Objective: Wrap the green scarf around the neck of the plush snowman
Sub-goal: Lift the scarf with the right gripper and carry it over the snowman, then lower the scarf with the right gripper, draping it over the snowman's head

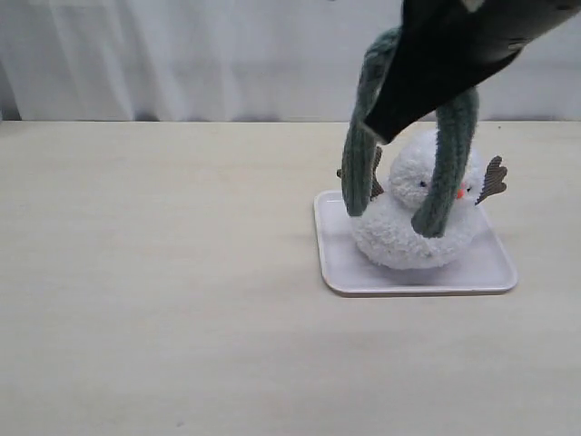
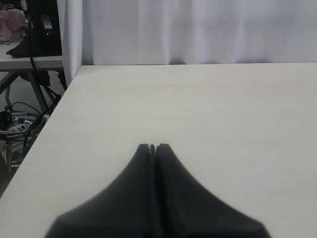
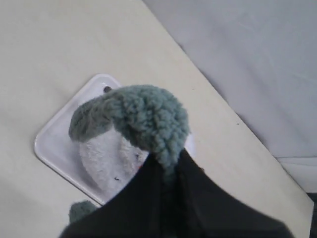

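Because your right gripper (image 3: 168, 161) is clamped on the middle of the fuzzy grey-green knitted scarf (image 1: 451, 159), both ends hang about the fluffy white plush snowman (image 1: 404, 232) on its pale tray (image 1: 495, 272); your left gripper (image 2: 152, 148) rests closed.

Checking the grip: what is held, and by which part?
Right gripper pinches the green scarf near its middle, both ends hanging; left gripper holds nothing.
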